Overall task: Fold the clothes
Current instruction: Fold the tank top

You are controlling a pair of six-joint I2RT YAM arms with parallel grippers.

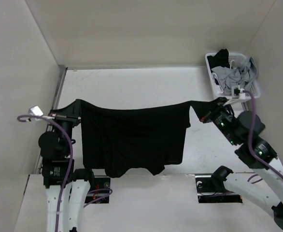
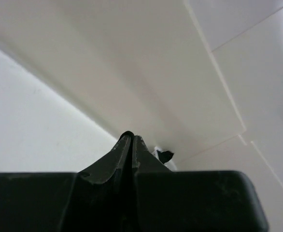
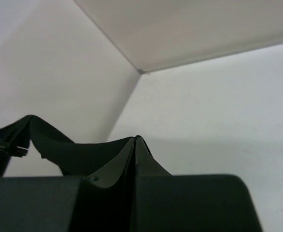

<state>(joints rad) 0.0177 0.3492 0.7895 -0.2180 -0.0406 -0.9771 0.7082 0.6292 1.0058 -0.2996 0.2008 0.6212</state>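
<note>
Desk [image 1: 132,82]: white, walled on three sides, both arm bases at its near edge.

T-shirt [image 1: 132,140]: plain black, spread wide and strung between the two grippers over the middle of the desk. The top edge runs nearly straight from left to right with a slight dip. The body hangs below it toward the near edge, and the bottom edge is uneven with two lower lobes. Can't tell whether the bottom edge touches the desk.

Left arm [image 1: 59,159]: upright at the desk's left side, purple cable looped along it. Right arm [image 1: 257,150]: reaches in from the right, angled toward the far left.

Laundry basket [image 1: 210,67]: white plastic, far-right corner of the desk, just behind the right arm's wrist. Grey garments [image 1: 235,75] are piled in it, with a dark item [image 1: 221,57] at its far end.

Left gripper [image 1: 75,103]: clamped on the T-shirt's left top corner. In the left wrist view the fingers [image 2: 124,145] are nearly together, with a small gap.

Right gripper [image 1: 210,109]: clamped on the T-shirt's right top corner. In the right wrist view the fingers [image 3: 141,150] are together, and the black fabric [image 3: 74,152] runs off to the left from the tips.
</note>
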